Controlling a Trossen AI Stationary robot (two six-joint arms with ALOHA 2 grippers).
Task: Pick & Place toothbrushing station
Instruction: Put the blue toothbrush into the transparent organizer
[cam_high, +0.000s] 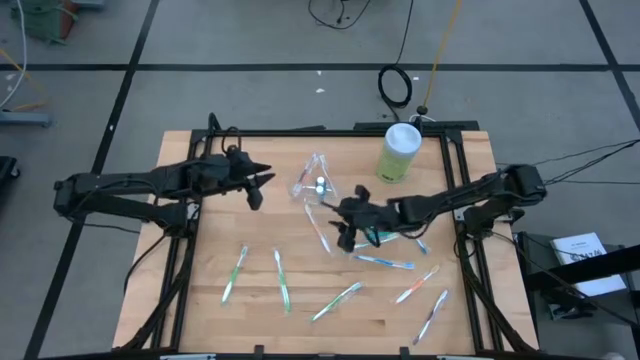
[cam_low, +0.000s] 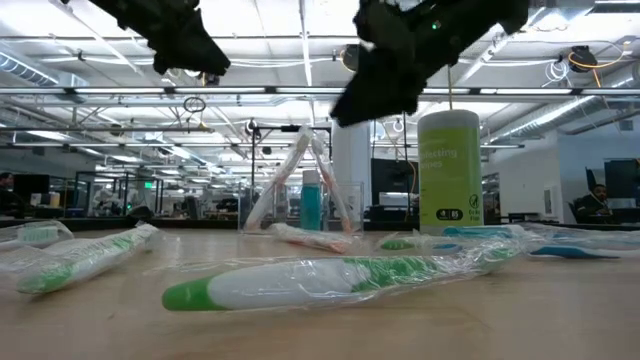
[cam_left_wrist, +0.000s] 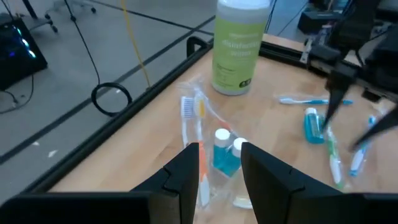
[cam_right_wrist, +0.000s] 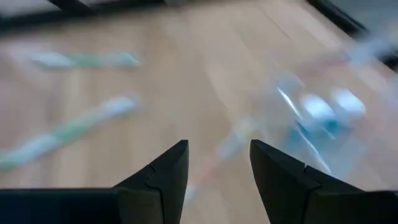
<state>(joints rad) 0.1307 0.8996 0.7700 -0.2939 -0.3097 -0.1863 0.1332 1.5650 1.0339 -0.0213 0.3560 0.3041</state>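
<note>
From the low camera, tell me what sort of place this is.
Probably a large open lab or workshop: a ceiling of pipes and strip lights, glass-walled bays behind, a wooden table on grey floor.

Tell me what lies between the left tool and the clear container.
Only bare table, seen in the high view, between the left tool and the clear container.

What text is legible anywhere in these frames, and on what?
Green canister: label seems to read "disinfecting wipes", faint; smaller print below is unreadable.
White paper on the floor by the table: dark print, too small to read.
Toothbrush wrappers and teal tube: nothing readable.
</note>
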